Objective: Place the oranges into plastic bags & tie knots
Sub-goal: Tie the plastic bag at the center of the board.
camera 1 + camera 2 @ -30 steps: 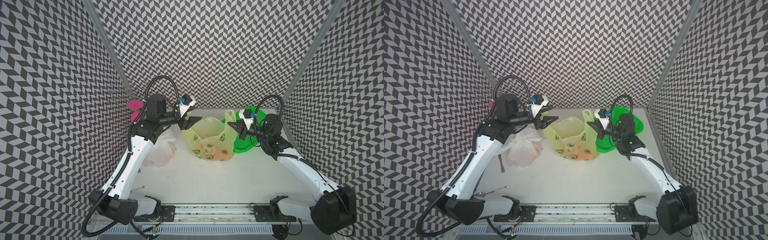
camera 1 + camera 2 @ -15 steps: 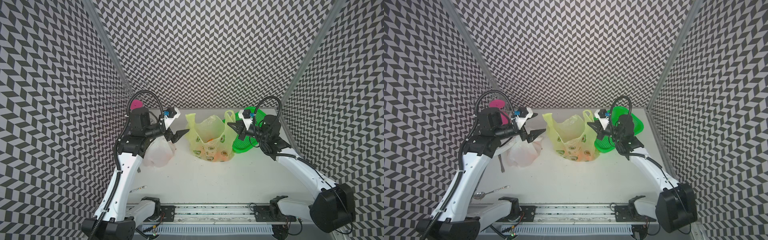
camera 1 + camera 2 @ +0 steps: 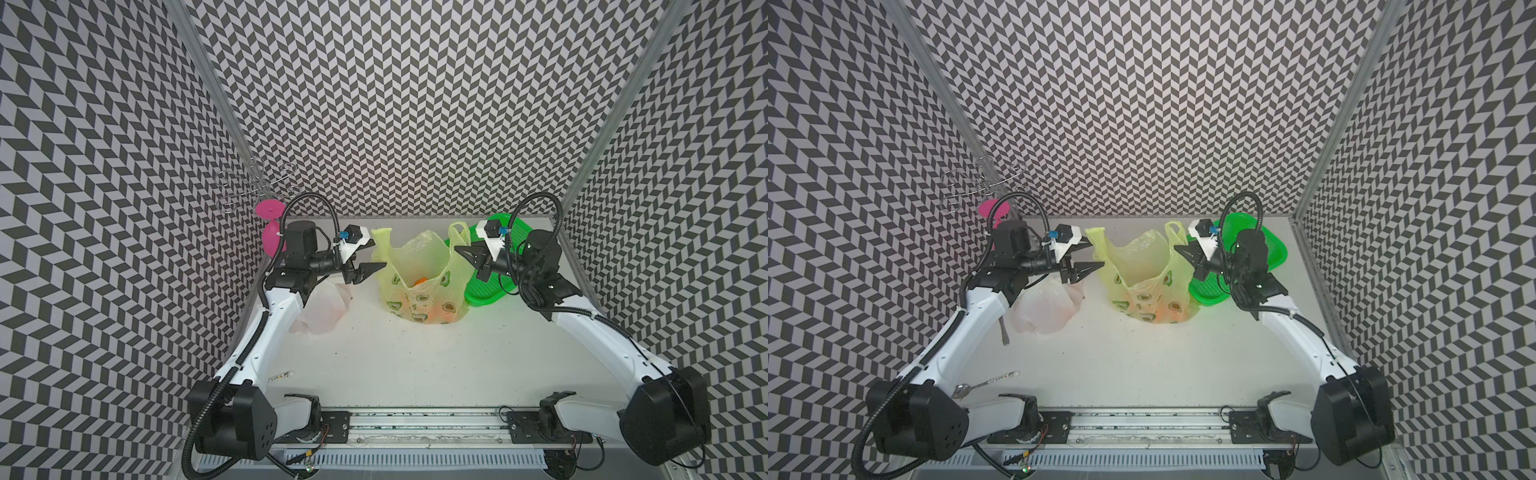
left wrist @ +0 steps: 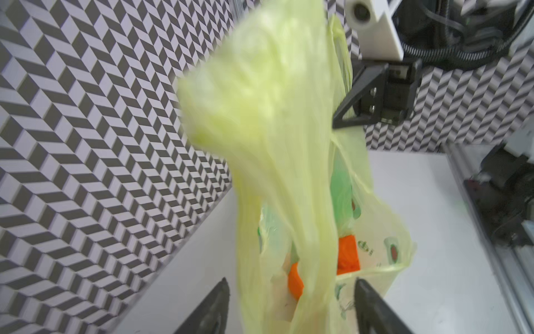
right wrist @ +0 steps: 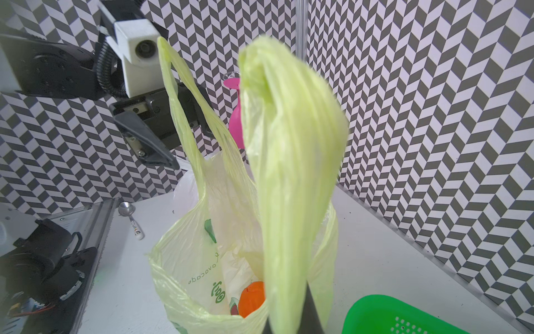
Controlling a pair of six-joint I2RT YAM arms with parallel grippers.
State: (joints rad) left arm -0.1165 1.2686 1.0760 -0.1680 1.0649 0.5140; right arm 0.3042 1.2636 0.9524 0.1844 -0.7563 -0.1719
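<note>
**Inventory of the bench, largest to smallest**

- One white tabletop (image 3: 415, 374), on which everything below is set.
- One translucent yellow-green plastic carrier bag with avocado prints (image 3: 415, 305), taken as the landmark. It is stood upright with its mouth open, and its two handle strips are raised, apart and untied.
- One thin white plastic bag (image 3: 322, 311), slumped to the left of the yellow-green bag and partly covered by the left arm (image 3: 278, 320). Its contents cannot be made out.
- One green mesh plastic basket (image 3: 486, 291), set just to the right of the yellow-green bag. Whether they touch cannot be told.
- One pink plastic item (image 3: 270, 241), set behind and to the left of the yellow-green bag. Its shape is that of a goblet, with a flat round disc and a rounded bowl.
- Two black parallel grippers.
  - Left gripper (image 3: 378, 254): its jaws are parted. The bag's left handle strip (image 4: 274, 144) is seen between the fingers, with a gap on each side.
  - Right gripper (image 3: 459, 249): its jaws are clenched on the bag's right handle strip (image 5: 289, 173), which is held up above the mouth.
- Two oranges (image 4: 348, 256), small and round, counted inside the yellow-green bag through its mouth. More orange colour shows through its wall, but the number cannot be told.
- One metal spoon (image 3: 984, 384), laid well in front of and to the left of the yellow-green bag.
</note>
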